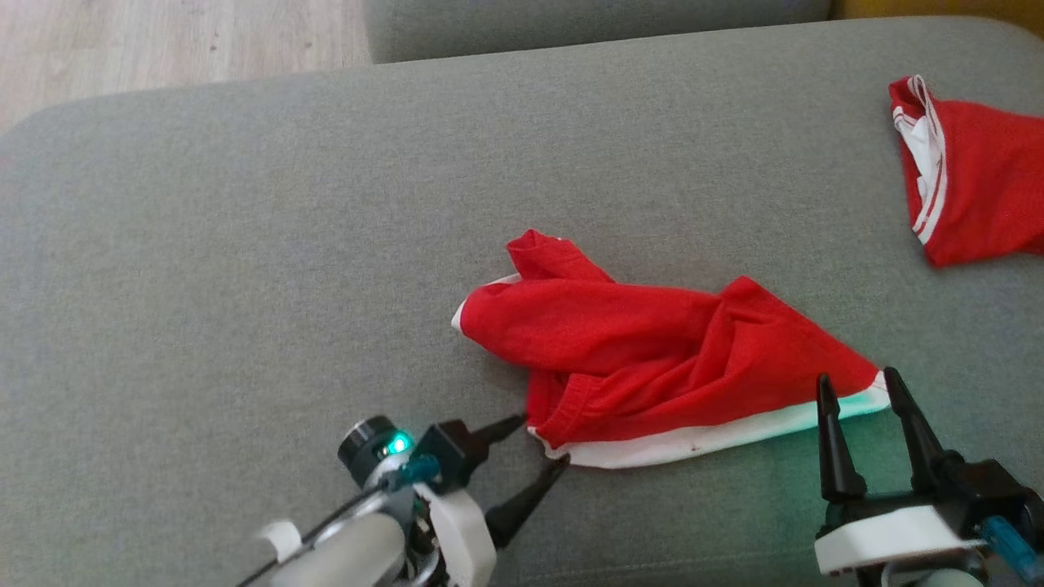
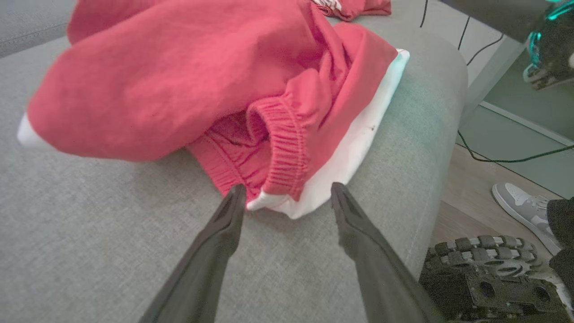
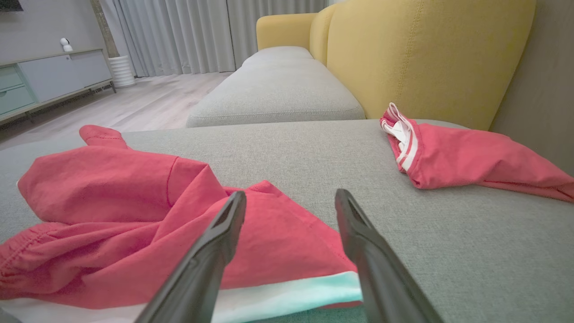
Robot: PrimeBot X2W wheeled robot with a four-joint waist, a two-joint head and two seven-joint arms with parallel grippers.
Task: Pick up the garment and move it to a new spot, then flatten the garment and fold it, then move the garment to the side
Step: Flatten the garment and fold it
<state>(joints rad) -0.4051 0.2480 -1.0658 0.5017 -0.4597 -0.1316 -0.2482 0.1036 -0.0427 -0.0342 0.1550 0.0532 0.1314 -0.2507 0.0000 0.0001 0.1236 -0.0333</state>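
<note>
A crumpled pair of red shorts with a white hem band [image 1: 644, 367] lies on the grey sofa cushion [image 1: 245, 244]. My left gripper [image 1: 542, 443] is open at the shorts' lower left corner; in the left wrist view its fingertips [image 2: 235, 197] straddle the white corner and elastic waistband [image 2: 287, 157]. My right gripper [image 1: 860, 391] is open over the shorts' right white-trimmed corner [image 3: 287, 296], its fingers [image 3: 224, 233] above the cloth with nothing gripped.
A second red garment with white stripes [image 1: 971, 187] lies at the far right of the cushion, before a yellow backrest [image 3: 426, 58]. The cushion's edge [image 2: 444, 148] drops to the floor, where a person's shoe [image 2: 520, 206] and cables sit.
</note>
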